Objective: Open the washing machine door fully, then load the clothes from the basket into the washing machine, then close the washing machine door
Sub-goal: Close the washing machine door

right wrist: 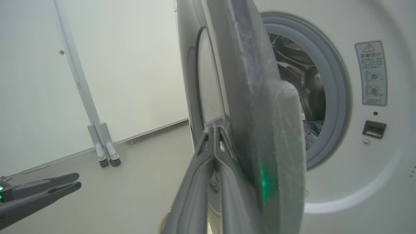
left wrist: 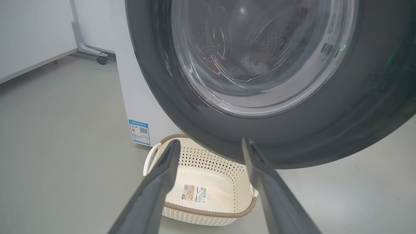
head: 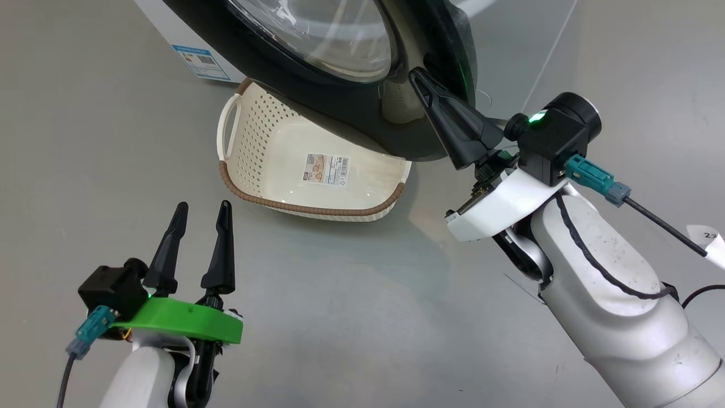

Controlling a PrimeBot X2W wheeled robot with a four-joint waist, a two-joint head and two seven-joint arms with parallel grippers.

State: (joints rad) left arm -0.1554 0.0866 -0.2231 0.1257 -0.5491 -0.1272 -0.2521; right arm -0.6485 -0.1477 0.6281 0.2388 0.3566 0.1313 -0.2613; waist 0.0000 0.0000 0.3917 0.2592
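Observation:
The washing machine door [head: 351, 107], black-rimmed with a bulging glass bowl, stands partly open over the basket [head: 249, 141]. The cream basket with its brown rim sits empty on the floor, its barcode sticker showing. My right gripper [head: 416, 73] is shut with nothing in it, its tips against the door's outer face near the rim edge [right wrist: 260, 130]. In the right wrist view the washing machine [right wrist: 357, 169] shows its grey gasket, and bluish clothes [right wrist: 310, 128] lie inside the drum. My left gripper [head: 199, 211] hangs open over the floor, left of the basket [left wrist: 208, 182] and apart from it.
The machine's white side carries a blue label [head: 201, 61] low down. A white panel on a wheeled foot [right wrist: 104, 156] stands on the grey floor to the left. A dark cable [head: 662, 224] trails from my right wrist.

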